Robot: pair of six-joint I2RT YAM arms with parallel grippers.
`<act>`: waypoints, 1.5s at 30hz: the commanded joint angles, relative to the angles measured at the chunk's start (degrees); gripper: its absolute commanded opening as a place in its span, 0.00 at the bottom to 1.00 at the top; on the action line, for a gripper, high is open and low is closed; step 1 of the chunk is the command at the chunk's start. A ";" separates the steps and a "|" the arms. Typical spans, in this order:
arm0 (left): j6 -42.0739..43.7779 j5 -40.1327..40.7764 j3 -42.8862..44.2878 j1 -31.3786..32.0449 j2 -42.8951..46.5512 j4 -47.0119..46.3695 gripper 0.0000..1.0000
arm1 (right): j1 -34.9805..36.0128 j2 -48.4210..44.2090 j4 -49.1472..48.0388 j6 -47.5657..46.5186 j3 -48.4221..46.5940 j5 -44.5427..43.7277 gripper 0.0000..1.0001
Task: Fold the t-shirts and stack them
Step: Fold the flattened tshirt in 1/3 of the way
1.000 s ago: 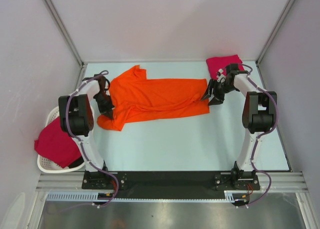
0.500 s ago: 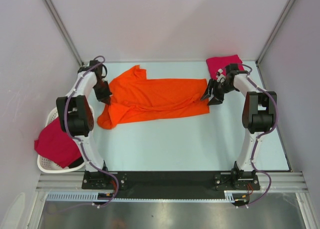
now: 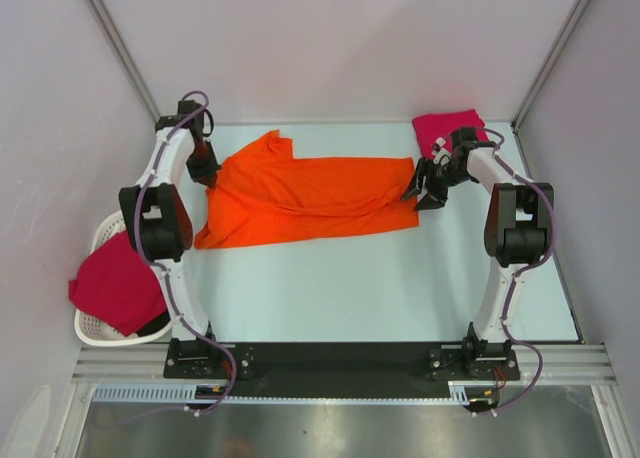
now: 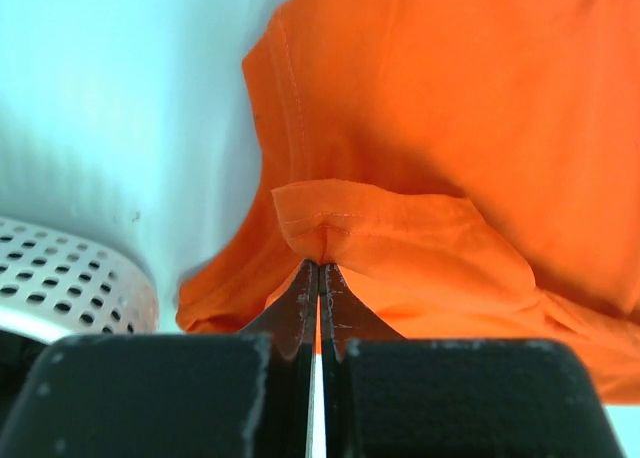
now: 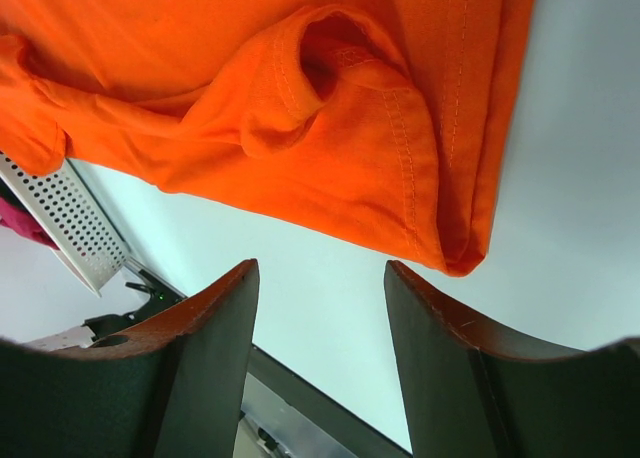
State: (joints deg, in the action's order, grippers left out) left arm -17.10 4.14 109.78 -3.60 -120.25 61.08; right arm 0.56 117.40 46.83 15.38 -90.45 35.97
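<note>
The orange t-shirt [image 3: 310,196] lies spread across the back of the table, partly folded lengthwise. My left gripper [image 3: 208,170] is shut on a pinch of its left edge; in the left wrist view the orange t-shirt [image 4: 460,108] bunches at my left gripper [image 4: 320,266]. My right gripper [image 3: 425,193] is open and empty beside the shirt's right end; in the right wrist view my right gripper [image 5: 320,270] hovers just off the orange t-shirt's hem [image 5: 400,178]. A folded crimson-pink t-shirt [image 3: 440,128] lies at the back right. Another crimson-pink t-shirt [image 3: 112,286] hangs over the basket.
A white slatted basket [image 3: 98,328] stands off the table's left edge, and its perforated wall [image 4: 60,278] shows in the left wrist view. Metal frame posts and grey walls enclose the table [image 3: 380,288] at the back and sides.
My left gripper has moved toward the back left corner with the shirt's left edge in it, pulling the lower left corner up and straightening that side. The right arm has not moved.
</note>
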 commanded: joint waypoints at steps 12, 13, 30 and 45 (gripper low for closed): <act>-2.85 -0.36 10.28 0.52 -8.60 -4.73 0.00 | -0.12 -2.53 -0.33 0.00 -0.51 1.47 0.59; -3.02 -0.62 10.11 0.61 -8.43 -5.18 0.00 | -0.12 -2.44 -0.33 0.00 -0.69 1.56 0.58; -3.11 -0.80 10.81 1.22 -8.53 -5.53 1.00 | 0.76 -1.30 -1.39 0.97 -2.53 2.27 0.59; -1.44 -5.10 -8.61 8.16 10.21 -11.07 1.00 | 7.53 7.75 -4.11 2.29 -3.41 -0.98 0.56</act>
State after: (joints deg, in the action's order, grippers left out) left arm -19.42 1.21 105.25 3.42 -111.63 52.31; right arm 7.16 122.87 43.99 16.71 -92.79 36.36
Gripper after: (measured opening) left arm 0.996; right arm 0.565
